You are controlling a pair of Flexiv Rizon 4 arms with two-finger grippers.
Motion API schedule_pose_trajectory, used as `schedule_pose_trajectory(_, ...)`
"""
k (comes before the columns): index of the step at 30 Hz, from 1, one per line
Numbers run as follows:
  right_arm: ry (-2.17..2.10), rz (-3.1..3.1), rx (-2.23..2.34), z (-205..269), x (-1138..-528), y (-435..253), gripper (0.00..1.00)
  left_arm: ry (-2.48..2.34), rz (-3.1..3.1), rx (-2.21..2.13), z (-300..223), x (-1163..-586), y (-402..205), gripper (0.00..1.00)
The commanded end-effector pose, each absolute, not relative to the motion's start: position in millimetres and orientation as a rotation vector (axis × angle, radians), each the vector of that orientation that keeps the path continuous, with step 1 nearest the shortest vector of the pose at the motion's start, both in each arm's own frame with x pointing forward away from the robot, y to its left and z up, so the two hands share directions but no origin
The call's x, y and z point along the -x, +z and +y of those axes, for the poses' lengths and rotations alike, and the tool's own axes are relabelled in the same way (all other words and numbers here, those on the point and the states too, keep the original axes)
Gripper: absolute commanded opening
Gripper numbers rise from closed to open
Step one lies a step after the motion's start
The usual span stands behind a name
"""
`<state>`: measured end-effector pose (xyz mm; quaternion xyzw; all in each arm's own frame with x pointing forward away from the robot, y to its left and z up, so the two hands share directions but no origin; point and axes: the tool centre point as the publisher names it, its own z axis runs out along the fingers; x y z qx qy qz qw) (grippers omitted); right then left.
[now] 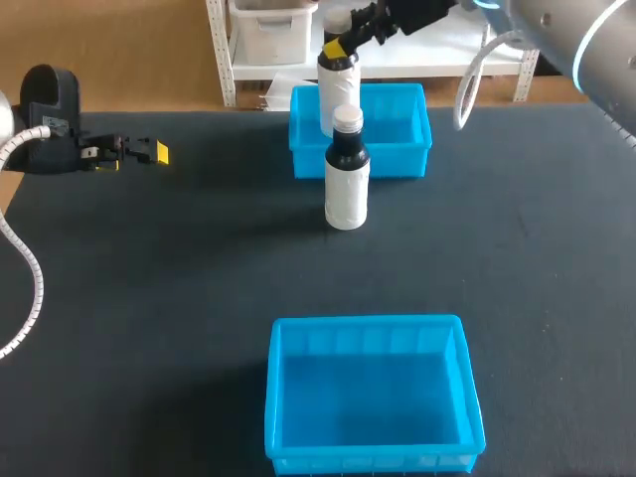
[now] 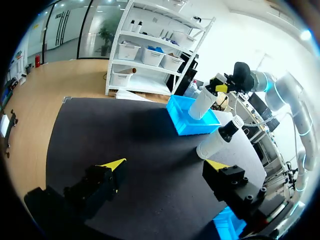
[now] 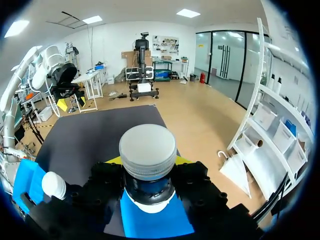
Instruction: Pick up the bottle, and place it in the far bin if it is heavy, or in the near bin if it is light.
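Pinches a white bottle [image 1: 336, 97] at its neck with the right gripper [image 1: 341, 47], over the far bin [image 1: 409, 149] (second bottle [image 1: 347, 189] upright just before it). With the left gripper [image 1: 139, 152] spread, empty.

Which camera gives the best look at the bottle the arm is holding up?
The left wrist view: the held bottle shows nearly whole, from the side. In the head view the standing bottle hides its lower part; the right wrist view shows only its cap and neck.

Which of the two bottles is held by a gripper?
The bottle at the far bin, clamped by the right gripper; the other bottle stands on the table.
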<state>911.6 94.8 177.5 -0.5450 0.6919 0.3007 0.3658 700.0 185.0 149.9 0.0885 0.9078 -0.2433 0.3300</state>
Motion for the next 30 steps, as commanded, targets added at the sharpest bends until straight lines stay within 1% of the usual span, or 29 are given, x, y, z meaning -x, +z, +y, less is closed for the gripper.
schedule_pose_trajectory(1,0.912,1.76,1.49,102.3,-944.7,173.1,0.14,-0.636,2.374,-0.231,185.0,-700.0,149.9,1.0)
schedule_pose_trajectory(23,0.98,1.762,1.472,116.2,-958.0,137.4,0.13,-0.636,2.374,-0.231,185.0,-700.0,149.9,1.0)
schedule_pose_trajectory(27,0.986,1.762,1.47,117.0,-958.2,133.2,0.15,-0.636,2.374,-0.231,185.0,-700.0,149.9,1.0)
schedule_pose_trajectory(29,0.988,1.763,1.469,116.5,-958.1,131.0,0.18,-0.636,2.374,-0.231,185.0,-700.0,149.9,1.0)
schedule_pose_trajectory(30,0.989,1.764,1.469,116.1,-957.9,130.0,0.22,-0.636,2.374,-0.231,185.0,-700.0,149.9,1.0)
